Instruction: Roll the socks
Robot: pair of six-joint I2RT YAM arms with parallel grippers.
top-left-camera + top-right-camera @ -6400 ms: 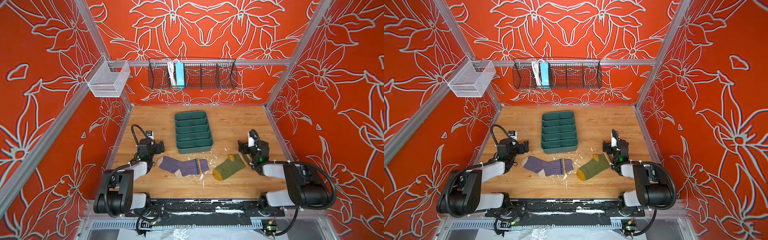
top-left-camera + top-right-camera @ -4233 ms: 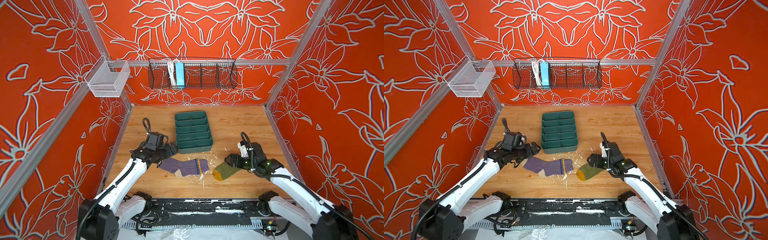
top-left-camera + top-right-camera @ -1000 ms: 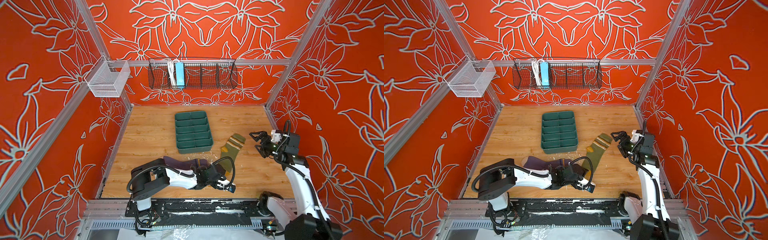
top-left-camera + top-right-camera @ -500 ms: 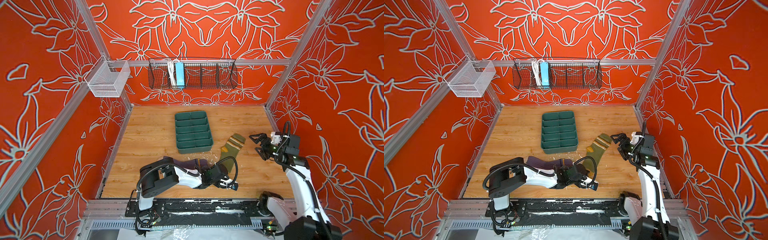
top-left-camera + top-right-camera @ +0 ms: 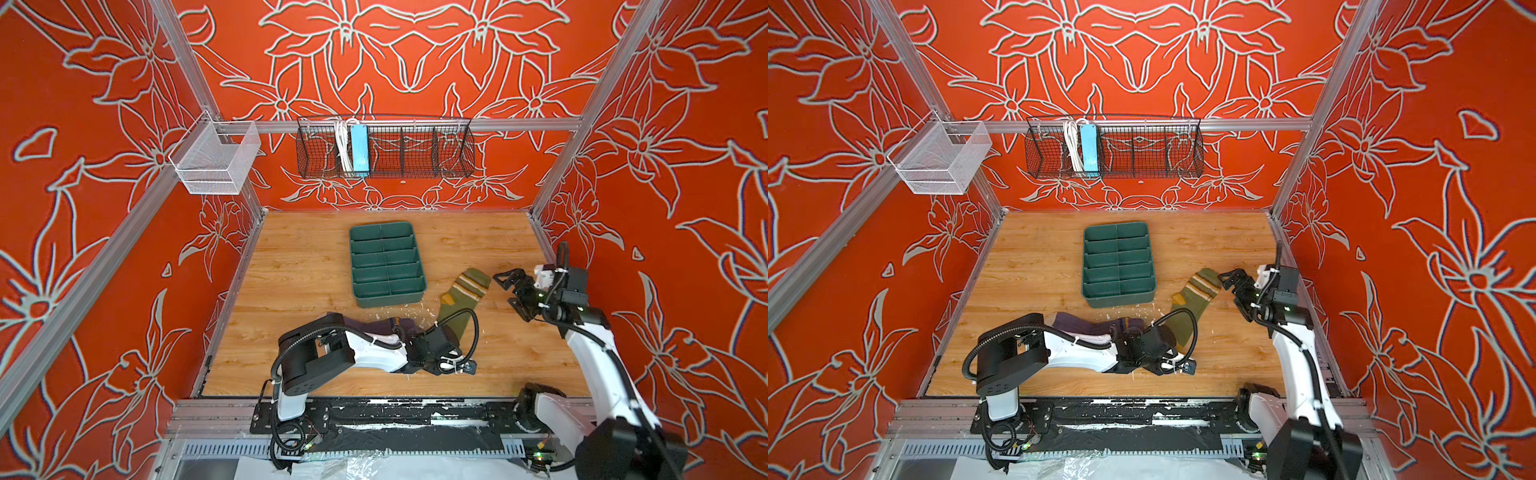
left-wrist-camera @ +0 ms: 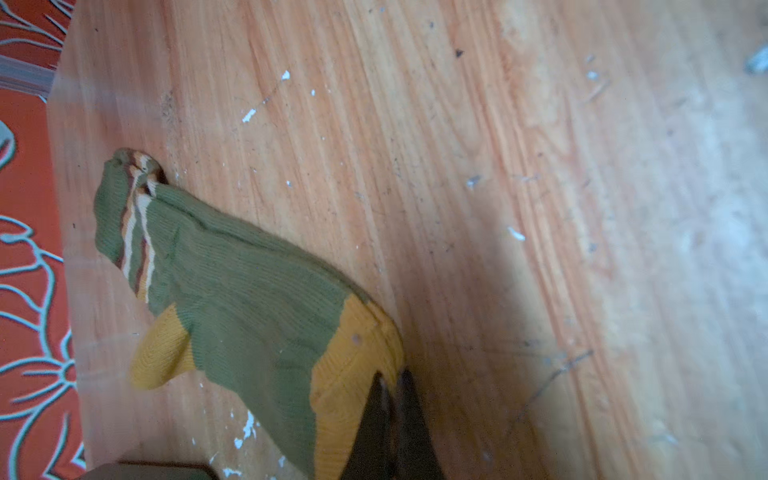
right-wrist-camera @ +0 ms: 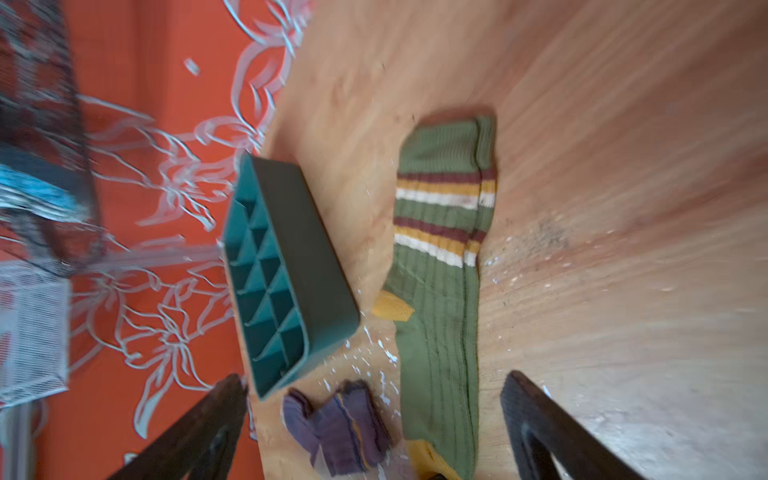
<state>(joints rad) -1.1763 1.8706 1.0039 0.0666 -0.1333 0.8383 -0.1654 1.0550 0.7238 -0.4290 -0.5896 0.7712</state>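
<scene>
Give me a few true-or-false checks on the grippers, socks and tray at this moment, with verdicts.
1. The left gripper is shut on the olive sock at its mustard toe. True.
2. The right gripper grips that sock's striped cuff. False: it is open and holds nothing.
3. The purple sock lies in the tray. False: it lies on the table, partly under the left arm.
4. The tray's compartments are empty. True.

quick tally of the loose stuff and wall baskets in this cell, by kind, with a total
socks: 2 (olive green sock, purple sock)
divided tray: 1
wire baskets: 2 (white basket, black basket)
total: 5
</scene>
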